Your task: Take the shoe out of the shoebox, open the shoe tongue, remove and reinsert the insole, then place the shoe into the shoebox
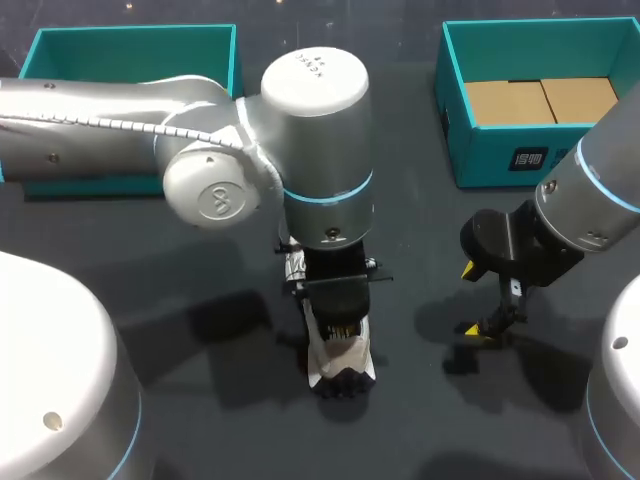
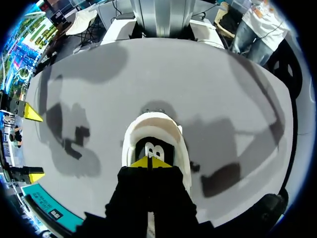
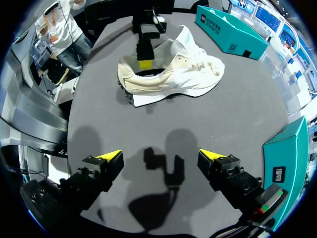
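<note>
Left gripper [image 2: 148, 162]: fingers pressed together, yellow tips meeting, pointing straight down into the heel opening of the shoe; whether anything is pinched between them cannot be told.
Right gripper [image 3: 159, 156]: fingers spread wide and holding nothing, hanging over bare table, well apart from the shoe on its right side in the head view.
Shoe: a white lace-up sneaker [image 3: 173, 74] stands on its sole near the middle of the dark grey table [image 1: 420, 240], outside both boxes, with its heel towards the robot in the head view.
Shoe's look: cream-white upper, laces threaded, collar gaping under the left gripper; a black insole [image 2: 151, 148] with a white mark shows inside at the heel. A thin white edge pokes out from under the sole; what it is cannot be told.
Shoebox: a teal cardboard shoebox [image 1: 480, 150] sits open at the table's far right, with a brown cardboard insert [image 1: 540, 100] on its floor.
Other box: a second teal open box [image 1: 130, 30] lies at the far left, partly behind the left arm.
</note>
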`<state>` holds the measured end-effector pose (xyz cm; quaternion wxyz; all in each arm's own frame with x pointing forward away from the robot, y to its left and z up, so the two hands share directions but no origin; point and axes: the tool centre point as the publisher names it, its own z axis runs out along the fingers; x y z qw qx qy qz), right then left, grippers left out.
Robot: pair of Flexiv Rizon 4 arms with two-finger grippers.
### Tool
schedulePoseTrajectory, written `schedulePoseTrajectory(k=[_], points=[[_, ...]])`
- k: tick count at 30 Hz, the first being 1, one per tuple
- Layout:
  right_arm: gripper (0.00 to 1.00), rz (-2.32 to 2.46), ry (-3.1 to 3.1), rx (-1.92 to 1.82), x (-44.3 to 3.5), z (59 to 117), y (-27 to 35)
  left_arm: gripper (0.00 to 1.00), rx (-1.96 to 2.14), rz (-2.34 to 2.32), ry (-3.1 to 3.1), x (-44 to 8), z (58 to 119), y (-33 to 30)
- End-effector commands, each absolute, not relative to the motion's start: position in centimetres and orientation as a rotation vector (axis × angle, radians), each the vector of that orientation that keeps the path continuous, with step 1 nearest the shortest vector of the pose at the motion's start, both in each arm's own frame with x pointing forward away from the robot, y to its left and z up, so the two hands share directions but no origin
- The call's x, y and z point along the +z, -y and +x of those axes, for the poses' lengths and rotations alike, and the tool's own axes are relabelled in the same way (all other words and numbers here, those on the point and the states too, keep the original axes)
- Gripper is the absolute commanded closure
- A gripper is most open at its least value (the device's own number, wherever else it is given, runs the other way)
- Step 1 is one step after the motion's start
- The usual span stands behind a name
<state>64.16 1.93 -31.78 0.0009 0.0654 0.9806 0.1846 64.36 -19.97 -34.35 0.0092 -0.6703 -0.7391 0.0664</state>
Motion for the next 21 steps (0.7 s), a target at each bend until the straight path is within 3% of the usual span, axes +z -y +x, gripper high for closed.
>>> schedulePoseTrajectory(k=[1, 13, 14, 21], points=[[0.00, 0.206, -3.076, 0.576, -31.8, 64.0, -1.9, 1.00, 0.144, -2.099, 2.364, -33.3, 64.4, 19.2], [0.00, 0.206, -3.076, 0.576, -31.8, 64.0, -1.9, 1.00, -0.013, -2.079, 2.450, -33.9, 66.3, 19.0], [0.00, 0.206, -3.076, 0.576, -31.8, 64.0, -1.9, 0.92, -0.016, -2.078, 2.449, -34.0, 66.3, 19.1], [0.00, 0.206, -3.076, 0.576, -31.8, 64.0, -1.9, 0.83, -0.051, -2.085, 2.438, -34.8, 66.0, 19.8]])
